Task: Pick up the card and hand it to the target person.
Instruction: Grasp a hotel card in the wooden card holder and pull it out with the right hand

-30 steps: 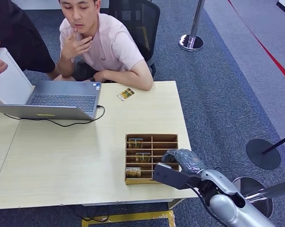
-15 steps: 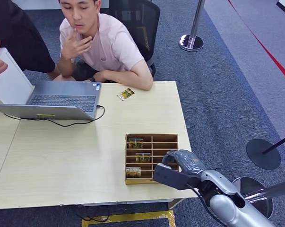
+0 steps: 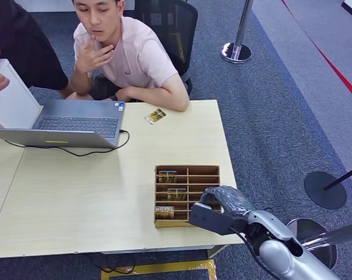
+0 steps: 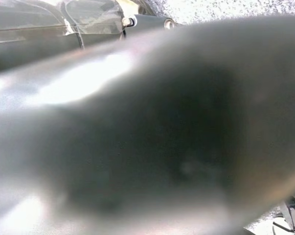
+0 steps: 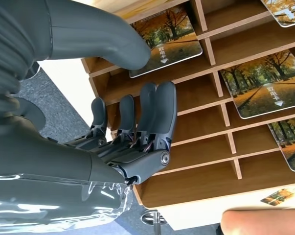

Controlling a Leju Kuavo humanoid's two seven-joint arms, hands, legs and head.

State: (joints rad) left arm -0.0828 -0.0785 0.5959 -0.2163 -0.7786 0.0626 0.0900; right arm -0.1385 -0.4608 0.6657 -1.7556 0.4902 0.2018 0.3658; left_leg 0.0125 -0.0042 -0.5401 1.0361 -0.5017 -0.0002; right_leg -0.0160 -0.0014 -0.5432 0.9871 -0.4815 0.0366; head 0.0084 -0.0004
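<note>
A wooden divided box (image 3: 187,168) stands near the table's front right edge. Three tree-picture cards (image 3: 167,175) (image 3: 177,194) (image 3: 164,212) lie in its left slots. My right hand (image 3: 220,204) hovers over the box's near right corner, fingers apart and holding nothing. In the right wrist view the hand (image 5: 138,132) hangs over empty slots, with the thumb tip (image 5: 138,49) just beside one card (image 5: 171,41); more cards (image 5: 265,83) lie farther along. Another card (image 3: 154,116) lies on the table by the forearm of a seated person in a pink shirt (image 3: 134,52).
An open laptop (image 3: 72,122) with a black cable sits at the table's far left, beside a second person in black (image 3: 24,41). Stanchion bases (image 3: 236,52) (image 3: 325,189) stand on the blue carpet to the right. A black office chair (image 3: 174,23) is behind the seated person.
My right hand has sunk very slightly toward the box's near right corner. The people and the cards have not moved.
</note>
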